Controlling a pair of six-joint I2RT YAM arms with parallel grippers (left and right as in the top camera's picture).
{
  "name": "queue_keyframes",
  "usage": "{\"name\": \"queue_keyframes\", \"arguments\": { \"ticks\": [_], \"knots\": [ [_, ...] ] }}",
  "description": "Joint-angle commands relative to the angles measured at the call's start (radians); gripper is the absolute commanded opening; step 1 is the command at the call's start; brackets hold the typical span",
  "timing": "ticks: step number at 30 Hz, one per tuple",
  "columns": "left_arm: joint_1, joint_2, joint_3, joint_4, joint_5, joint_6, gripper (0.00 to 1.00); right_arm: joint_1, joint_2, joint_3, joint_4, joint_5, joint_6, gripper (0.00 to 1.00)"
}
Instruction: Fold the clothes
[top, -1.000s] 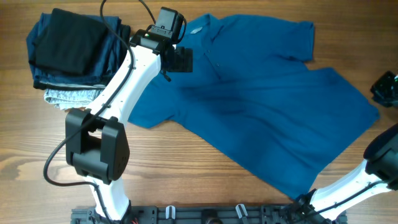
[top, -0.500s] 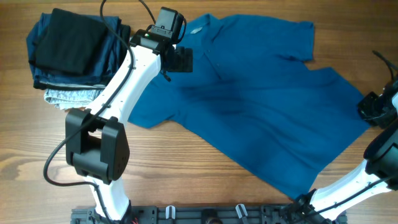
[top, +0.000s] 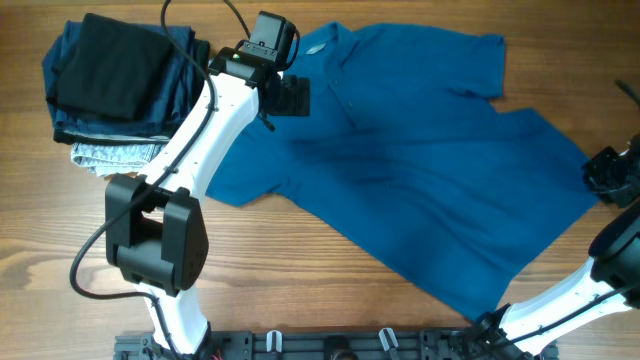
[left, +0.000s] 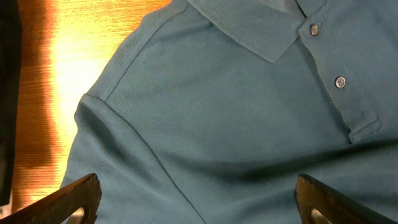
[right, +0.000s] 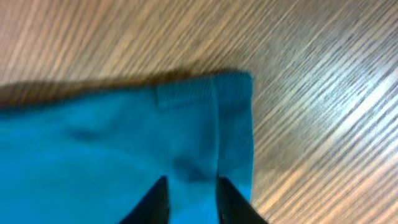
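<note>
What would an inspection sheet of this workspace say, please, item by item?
Surface: wooden table, no spills seen.
Job's things: blue shirt spread out, unfolded, collar at the far side.
Clutter: stack of folded garments at the far left, a black piece on top.
Grippers: left gripper wide open above the shirt, near the collar and buttons; right gripper narrowly parted at the shirt's hem corner.
Cables: black cable looping off the left arm's base; another arcs over that arm's wrist.
Surroundings: black rail along the near edge; otherwise nothing seen.
</note>
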Motion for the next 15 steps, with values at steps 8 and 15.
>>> {"name": "queue_keyframes", "arguments": {
  "ticks": [8,15],
  "knots": [
    [0.0,0.007,0.0,0.002,-0.002,0.002,1.0,0.004,0.015,0.099,-0.077,-0.114,0.013,0.29],
    [0.0,0.007,0.0,0.002,-0.002,0.002,1.0,0.023,0.14,0.099,-0.06,-0.119,0.01,0.13]
  ]
}}
